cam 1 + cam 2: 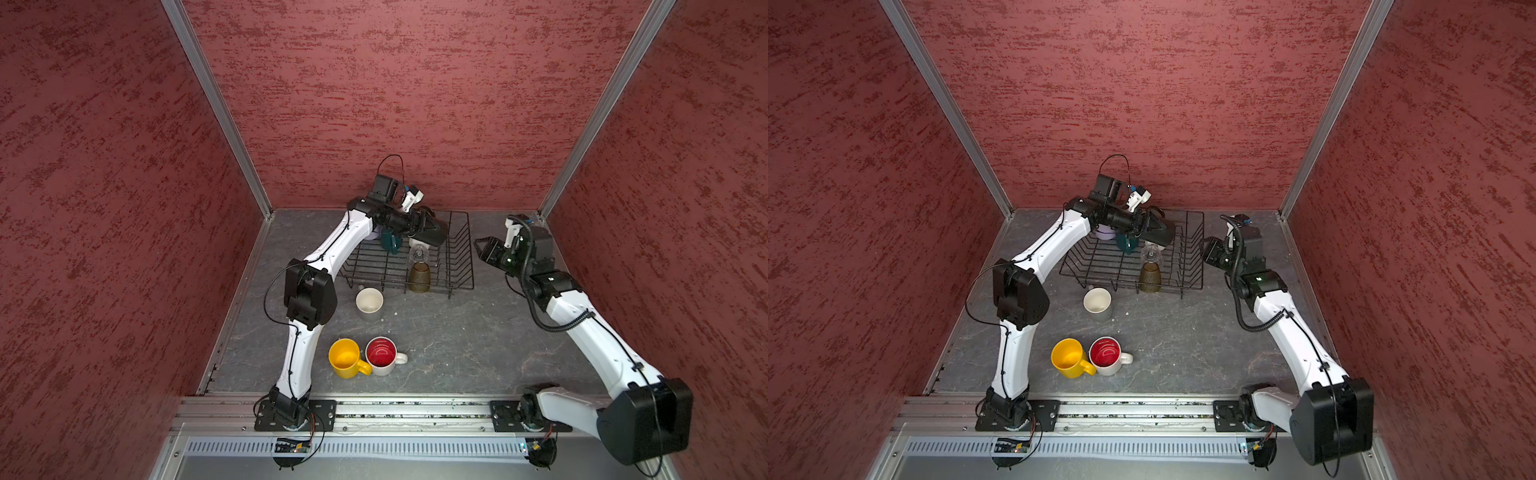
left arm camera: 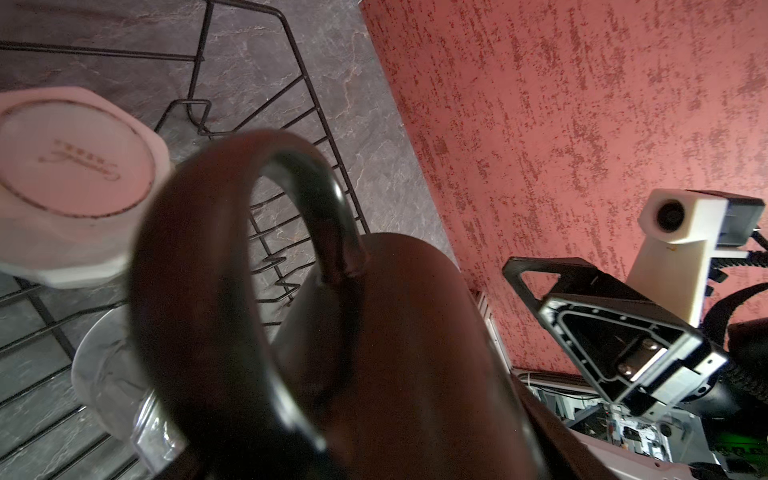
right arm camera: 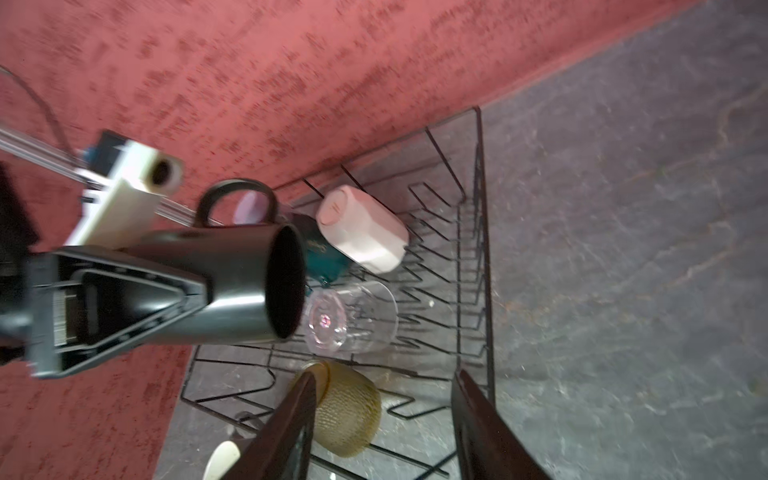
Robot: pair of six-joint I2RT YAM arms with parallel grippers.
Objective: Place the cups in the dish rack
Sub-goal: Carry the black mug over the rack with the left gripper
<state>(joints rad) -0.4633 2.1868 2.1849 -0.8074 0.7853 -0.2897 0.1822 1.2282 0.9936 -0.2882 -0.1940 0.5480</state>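
My left gripper (image 1: 428, 226) is shut on a black cup (image 3: 249, 282), held on its side above the back of the dish rack (image 1: 457, 266). Inside the rack are a white faceted cup (image 3: 361, 228), a dark teal cup (image 1: 390, 241), a lavender cup (image 1: 1104, 233), a clear glass (image 3: 353, 320) and an amber glass (image 1: 419, 277). On the table in front stand a grey cup (image 1: 369, 302), a yellow cup (image 1: 347, 358) and a white cup with a red inside (image 1: 381, 355). My right gripper (image 1: 482, 249) hangs open and empty just right of the rack.
Red textured walls close in the back and both sides. The rack's upright prongs (image 3: 436, 257) fill its right part. A metal rail (image 1: 415, 409) with both arm bases runs along the front edge.
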